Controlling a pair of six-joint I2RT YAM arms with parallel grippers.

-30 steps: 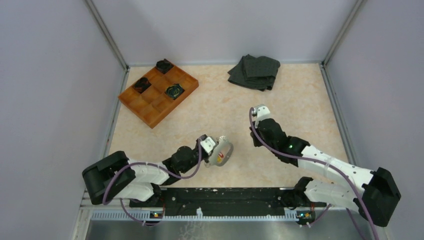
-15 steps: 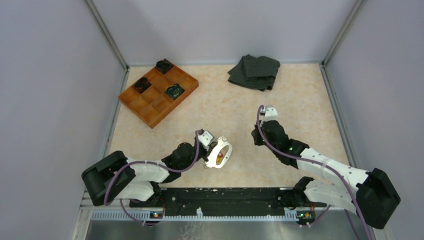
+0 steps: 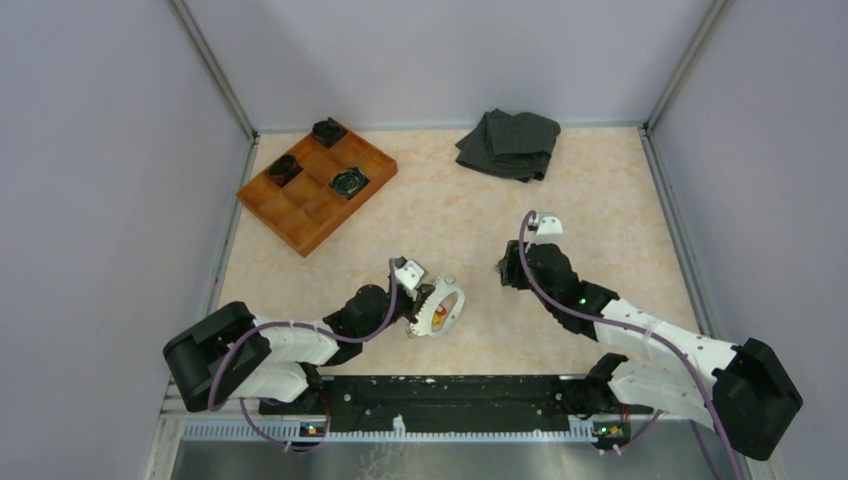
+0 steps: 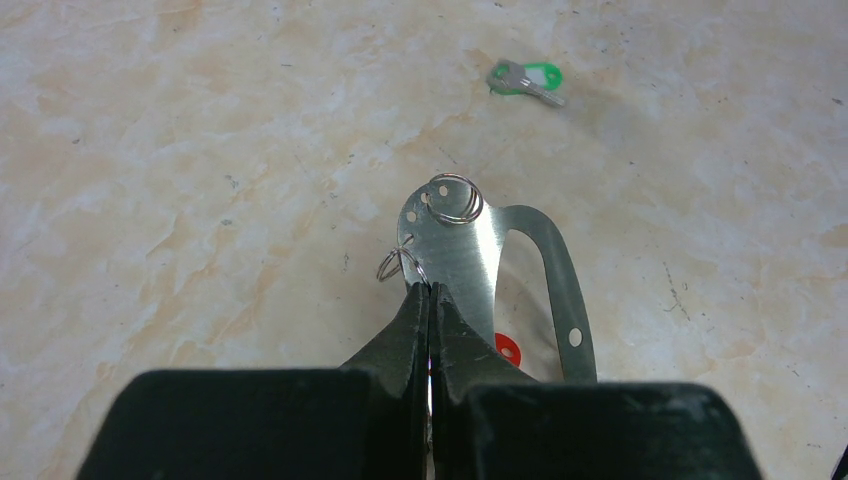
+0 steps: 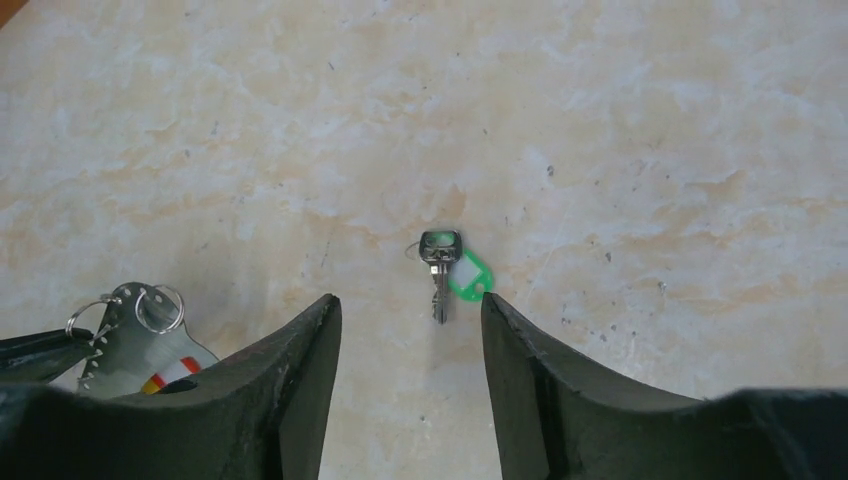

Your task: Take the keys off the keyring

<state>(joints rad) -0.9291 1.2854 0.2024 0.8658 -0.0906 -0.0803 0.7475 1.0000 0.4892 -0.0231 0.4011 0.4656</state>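
Gripping: our left gripper [image 4: 428,300] has its jaws pressed tight together on the near edge of the keyring [image 4: 462,255], pinching the flat metal right at the fingertips.
Keyring position: it juts out ahead of our left fingertips and appears lifted off the table [image 4: 200,150]. Two small split rings [image 4: 457,198] sit on it just past the tips.
Marker: a red tag [image 4: 507,350] shows just right of our left fingers, under the keyring. We judge a key hangs there, though the key itself is hidden.
Other hand: our right gripper [image 5: 408,305] has its jaws spread wide and holds nothing.
Loose key: the green-tagged key [image 5: 440,265] lies on the table between and just ahead of our right fingers, well apart from the keyring.
Step in hand: we judge one key is off and the red-tagged one comes next.
Next move: we would bring the right gripper over to the keyring, close on the red-tagged key and work it around its ring while the left holds firm. The thin wire calls for careful alignment.
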